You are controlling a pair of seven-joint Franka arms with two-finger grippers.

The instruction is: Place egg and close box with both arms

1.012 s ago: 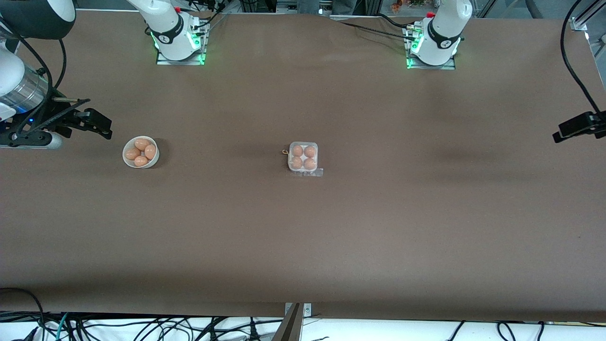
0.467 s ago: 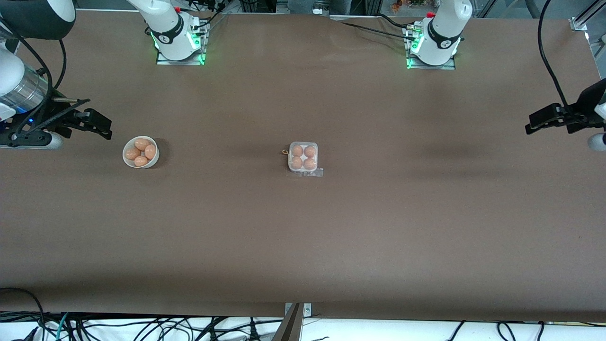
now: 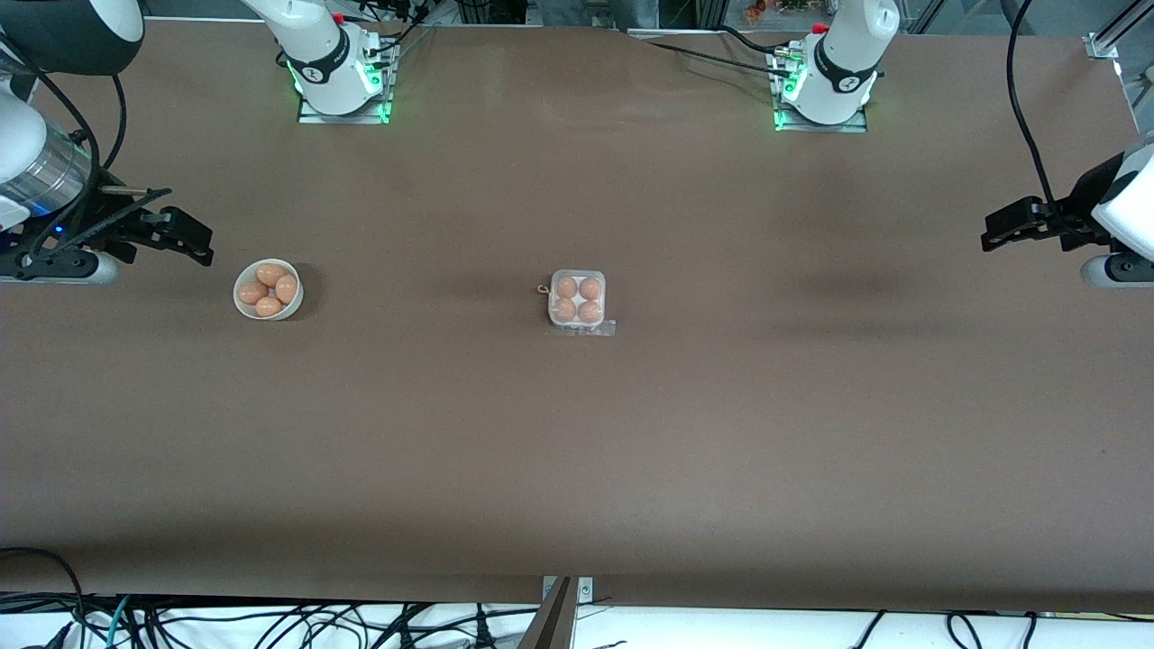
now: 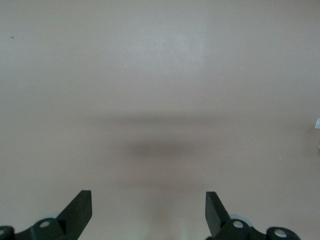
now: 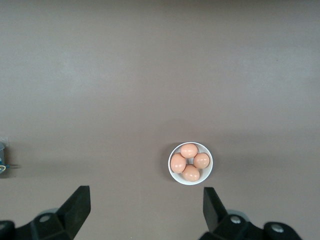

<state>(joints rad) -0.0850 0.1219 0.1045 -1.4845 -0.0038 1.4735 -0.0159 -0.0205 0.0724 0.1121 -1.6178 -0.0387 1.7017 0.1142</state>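
Box [image 3: 578, 301] sits mid-bench with all four cells filled and the lid looks down, so I'd say this is pretty much done. Bowl [image 3: 268, 289] toward the right arm's end holds four spare eggs. Left end effector [image 3: 1003, 228] and right end effector [image 3: 185, 236] both hang spread wide, holding nothing.

A brown table [image 3: 577, 469] fills the view; tangled black cables [image 3: 270, 622] lie along its near edge.
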